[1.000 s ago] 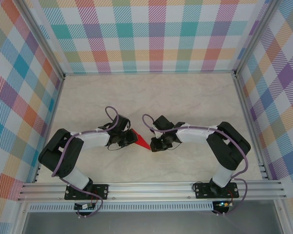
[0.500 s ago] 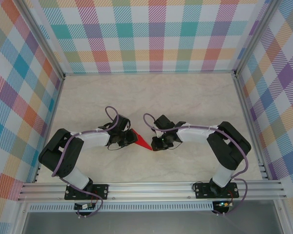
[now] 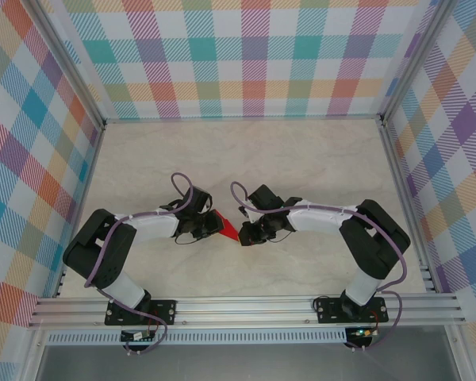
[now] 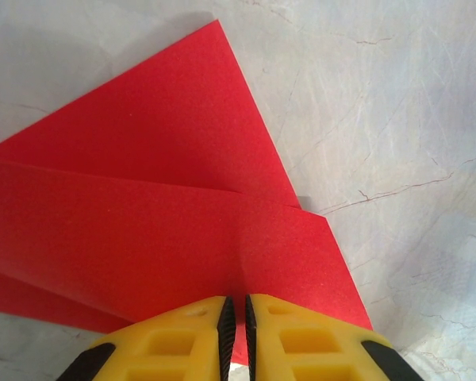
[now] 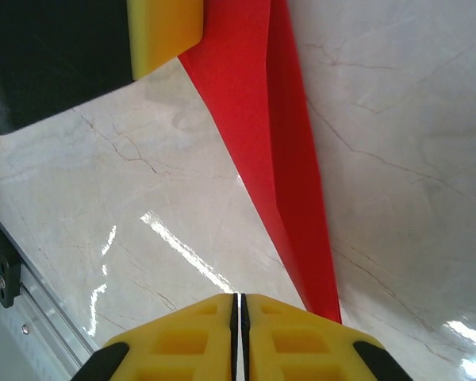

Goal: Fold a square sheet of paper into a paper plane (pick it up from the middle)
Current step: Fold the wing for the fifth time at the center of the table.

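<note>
— So, the grippers?
— Left gripper [image 4: 236, 300] pinches the bright red, pointed, folded paper plane [image 3: 228, 228] from its nine o'clock side. Right gripper [image 5: 239, 298], at three o'clock, is clenched, with the tip just beside it.
— Where's the paper plane lying?
— Flat, mid pale marbled table [image 3: 301, 159], tip toward five o'clock.

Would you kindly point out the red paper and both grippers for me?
paper [image 4: 143, 230], left wrist view, its broad folded layer.
left gripper [image 4: 236, 305], left wrist view, between its fingertips.
right gripper [image 5: 239, 300], right wrist view, between its fingertips.
</note>
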Available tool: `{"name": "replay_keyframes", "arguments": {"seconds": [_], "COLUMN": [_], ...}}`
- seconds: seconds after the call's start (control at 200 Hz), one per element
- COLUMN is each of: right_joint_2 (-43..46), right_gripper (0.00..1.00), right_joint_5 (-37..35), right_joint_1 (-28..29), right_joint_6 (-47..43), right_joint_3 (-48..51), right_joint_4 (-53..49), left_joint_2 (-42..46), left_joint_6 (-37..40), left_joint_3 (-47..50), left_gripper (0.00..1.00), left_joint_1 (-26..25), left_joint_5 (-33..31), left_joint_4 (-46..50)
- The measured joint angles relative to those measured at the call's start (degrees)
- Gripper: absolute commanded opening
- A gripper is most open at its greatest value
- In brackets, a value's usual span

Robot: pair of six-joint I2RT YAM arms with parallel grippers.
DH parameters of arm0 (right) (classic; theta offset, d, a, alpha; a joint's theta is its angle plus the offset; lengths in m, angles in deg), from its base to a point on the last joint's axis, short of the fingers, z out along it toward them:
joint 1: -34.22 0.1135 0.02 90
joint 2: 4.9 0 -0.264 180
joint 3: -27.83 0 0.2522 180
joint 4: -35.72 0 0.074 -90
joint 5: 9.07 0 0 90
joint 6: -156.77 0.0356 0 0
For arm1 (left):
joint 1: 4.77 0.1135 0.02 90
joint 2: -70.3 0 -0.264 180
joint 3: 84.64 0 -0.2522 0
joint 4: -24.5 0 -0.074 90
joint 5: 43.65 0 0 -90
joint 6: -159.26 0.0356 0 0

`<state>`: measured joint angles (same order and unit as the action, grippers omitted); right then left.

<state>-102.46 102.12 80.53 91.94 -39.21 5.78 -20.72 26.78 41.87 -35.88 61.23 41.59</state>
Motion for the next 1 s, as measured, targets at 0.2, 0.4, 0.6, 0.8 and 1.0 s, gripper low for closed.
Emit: {"name": "replay_keyframes", "arguments": {"seconds": [0.2, 0.4, 0.6, 0.8, 1.0], "right_joint_2": [-1.29, -2.38, -2.51, -3.17, -3.56], "right_gripper": [0.10, 0.09, 0.08, 0.08, 0.08], "right_joint_5": [-1.18, -4.24, -5.33, -5.27, -3.85], "right_joint_1": [0.24, 0.24, 0.24, 0.17, -0.61], "right_joint_6": [-0.87, -1.16, -1.27, -1.25, -1.22], "right_joint_3": [-0.31, -0.76, -0.85, -0.85, -0.26], "right_joint_4": [-1.73, -3.30, -3.43, -3.26, -2.45], "left_joint_2": [-0.33, -0.37, -0.37, -0.37, -0.39], "left_joint_6": [0.13, 0.13, 0.13, 0.13, 0.13], "left_joint_3": [-0.63, -0.68, -0.68, -0.68, -0.70], "left_gripper": [0.17, 0.17, 0.17, 0.17, 0.17], "left_joint_1": [0.00, 0.00, 0.00, 0.00, 0.00], "left_joint_5": [0.00, 0.00, 0.00, 0.00, 0.00], "left_joint_4": [0.96, 1.05, 1.05, 1.05, 1.07]}}
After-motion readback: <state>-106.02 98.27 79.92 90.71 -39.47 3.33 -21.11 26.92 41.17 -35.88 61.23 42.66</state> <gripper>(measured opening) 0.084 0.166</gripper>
